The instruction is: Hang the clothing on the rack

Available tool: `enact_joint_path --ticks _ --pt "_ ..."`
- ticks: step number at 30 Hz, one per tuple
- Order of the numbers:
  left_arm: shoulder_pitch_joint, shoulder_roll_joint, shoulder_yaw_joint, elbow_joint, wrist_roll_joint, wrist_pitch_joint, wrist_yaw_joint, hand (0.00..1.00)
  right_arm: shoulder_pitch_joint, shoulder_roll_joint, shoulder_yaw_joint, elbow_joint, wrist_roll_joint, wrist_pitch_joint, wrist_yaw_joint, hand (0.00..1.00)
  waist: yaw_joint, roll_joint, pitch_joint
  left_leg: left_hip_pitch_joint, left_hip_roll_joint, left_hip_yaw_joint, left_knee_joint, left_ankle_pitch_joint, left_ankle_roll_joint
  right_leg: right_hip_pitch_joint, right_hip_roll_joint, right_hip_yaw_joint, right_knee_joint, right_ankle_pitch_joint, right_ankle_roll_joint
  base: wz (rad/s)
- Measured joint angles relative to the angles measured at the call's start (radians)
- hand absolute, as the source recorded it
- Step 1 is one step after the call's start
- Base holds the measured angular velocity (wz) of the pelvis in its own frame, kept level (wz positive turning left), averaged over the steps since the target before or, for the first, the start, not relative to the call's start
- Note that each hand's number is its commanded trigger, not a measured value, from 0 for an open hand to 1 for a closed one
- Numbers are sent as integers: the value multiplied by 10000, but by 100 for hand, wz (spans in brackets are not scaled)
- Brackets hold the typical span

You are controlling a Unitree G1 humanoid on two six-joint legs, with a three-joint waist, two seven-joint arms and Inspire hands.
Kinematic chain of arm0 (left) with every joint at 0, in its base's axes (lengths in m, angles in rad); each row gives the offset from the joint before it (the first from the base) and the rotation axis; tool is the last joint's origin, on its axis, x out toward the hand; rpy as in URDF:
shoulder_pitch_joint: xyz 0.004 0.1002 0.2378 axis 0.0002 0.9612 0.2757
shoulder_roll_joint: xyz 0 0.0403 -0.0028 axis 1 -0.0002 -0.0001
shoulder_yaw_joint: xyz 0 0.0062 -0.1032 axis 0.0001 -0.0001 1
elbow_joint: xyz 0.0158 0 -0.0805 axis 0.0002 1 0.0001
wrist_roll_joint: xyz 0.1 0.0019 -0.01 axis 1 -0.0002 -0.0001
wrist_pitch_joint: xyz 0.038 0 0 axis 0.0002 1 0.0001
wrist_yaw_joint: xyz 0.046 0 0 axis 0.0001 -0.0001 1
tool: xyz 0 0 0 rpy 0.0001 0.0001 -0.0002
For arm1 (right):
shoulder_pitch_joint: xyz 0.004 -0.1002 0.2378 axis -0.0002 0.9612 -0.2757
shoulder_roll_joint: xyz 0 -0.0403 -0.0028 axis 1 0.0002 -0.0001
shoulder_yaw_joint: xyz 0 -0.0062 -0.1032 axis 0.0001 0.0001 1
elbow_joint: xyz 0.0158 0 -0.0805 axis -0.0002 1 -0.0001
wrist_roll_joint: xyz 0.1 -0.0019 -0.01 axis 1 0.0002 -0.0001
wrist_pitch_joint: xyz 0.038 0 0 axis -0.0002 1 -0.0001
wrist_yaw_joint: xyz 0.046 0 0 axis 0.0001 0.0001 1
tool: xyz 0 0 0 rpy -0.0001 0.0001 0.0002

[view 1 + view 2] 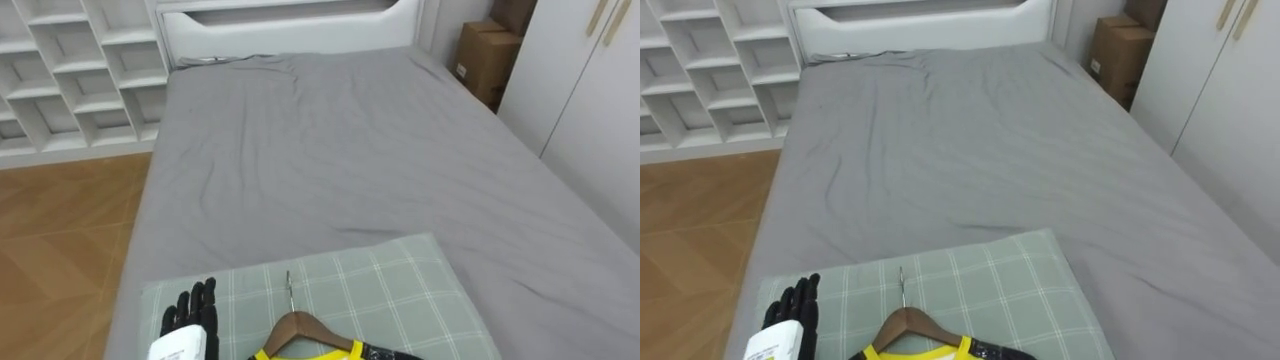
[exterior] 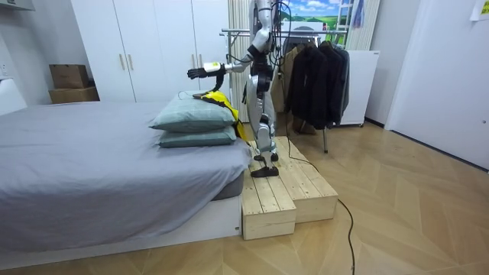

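One wooden hanger [image 1: 300, 328] carrying a yellow garment [image 1: 300, 353] lies on the green checked pillow [image 1: 400, 290] at 6 o'clock. Its long axis runs 9 to 3, and its metal hook points to 12. The left hand [image 1: 190, 312] is over the pillow at 7 o'clock, fingers straight, holding nothing. The right hand [image 1: 390, 352] is out of view; its grip cannot be told. The grey bed [image 1: 350, 150] extends toward 12, with white shelving [image 1: 70, 70] at 10 and a cardboard box [image 1: 485, 60] at 1.
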State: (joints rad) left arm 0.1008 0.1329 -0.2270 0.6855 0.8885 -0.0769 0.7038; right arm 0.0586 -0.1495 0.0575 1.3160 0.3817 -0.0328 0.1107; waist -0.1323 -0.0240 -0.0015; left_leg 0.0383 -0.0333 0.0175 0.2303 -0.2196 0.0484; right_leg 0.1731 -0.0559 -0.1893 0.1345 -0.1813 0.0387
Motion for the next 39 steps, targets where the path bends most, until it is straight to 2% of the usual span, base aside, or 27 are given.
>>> enact_joint_path --ticks 11,18,39 --pt "22 25 -277 -575 7 3 -179 0 9 2 20 -1 74 2 8 0 0 -45 -8 -5 -1 1 -8 0 0 -3 2 14 -1 0 0 0" --pt "85 27 -715 -577 11 50 -406 0 9 15 88 -4 -70 15 16 0 -32 -102 -37 -9 -2 49 6 0 0 -8 11 256 -1 0 0 0" --pt "84 16 -738 -548 101 155 -753 0 18 13 84 -48 -158 29 -30 0 -50 -126 -29 -150 8 64 -55 0 -1 -159 22 287 -2 1 -2 0"
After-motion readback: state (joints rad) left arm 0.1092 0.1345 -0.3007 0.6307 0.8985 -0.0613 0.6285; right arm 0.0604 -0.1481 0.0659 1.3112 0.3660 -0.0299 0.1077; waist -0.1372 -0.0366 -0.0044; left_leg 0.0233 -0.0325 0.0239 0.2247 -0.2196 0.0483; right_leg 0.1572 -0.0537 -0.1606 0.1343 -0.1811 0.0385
